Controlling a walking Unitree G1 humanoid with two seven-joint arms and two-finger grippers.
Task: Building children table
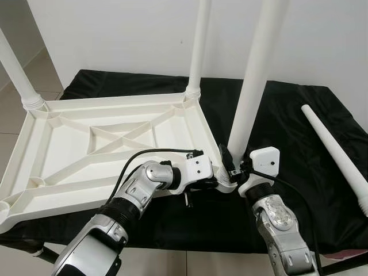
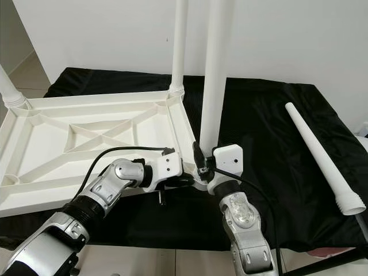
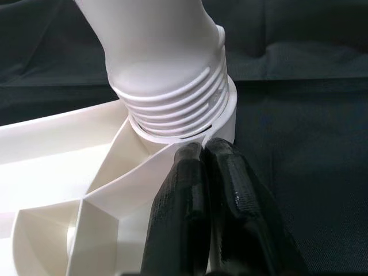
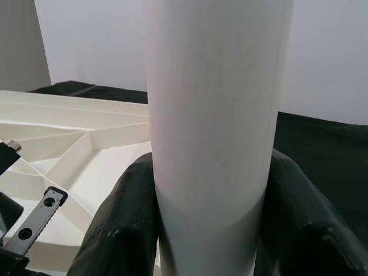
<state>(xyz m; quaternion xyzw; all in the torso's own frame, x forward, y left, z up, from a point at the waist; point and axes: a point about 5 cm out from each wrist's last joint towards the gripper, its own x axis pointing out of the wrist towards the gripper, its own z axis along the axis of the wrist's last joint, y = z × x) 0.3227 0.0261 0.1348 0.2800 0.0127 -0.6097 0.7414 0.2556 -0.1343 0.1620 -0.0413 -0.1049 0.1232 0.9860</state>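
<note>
tabletop (image 1: 103,149) on cloth (image 1: 287,115), loose leg (image 1: 336,152) right

A table covered with a black cloth (image 1: 287,115) holds a big white plastic tabletop (image 1: 86,155), lying upside down. A loose white plastic leg (image 1: 336,152) lies on the cloth, right of the tabletop.

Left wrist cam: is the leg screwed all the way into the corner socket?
No. Several thread ridges of the leg are exposed above the socket, and the left pincer pinches the tabletop rib just below.
</note>
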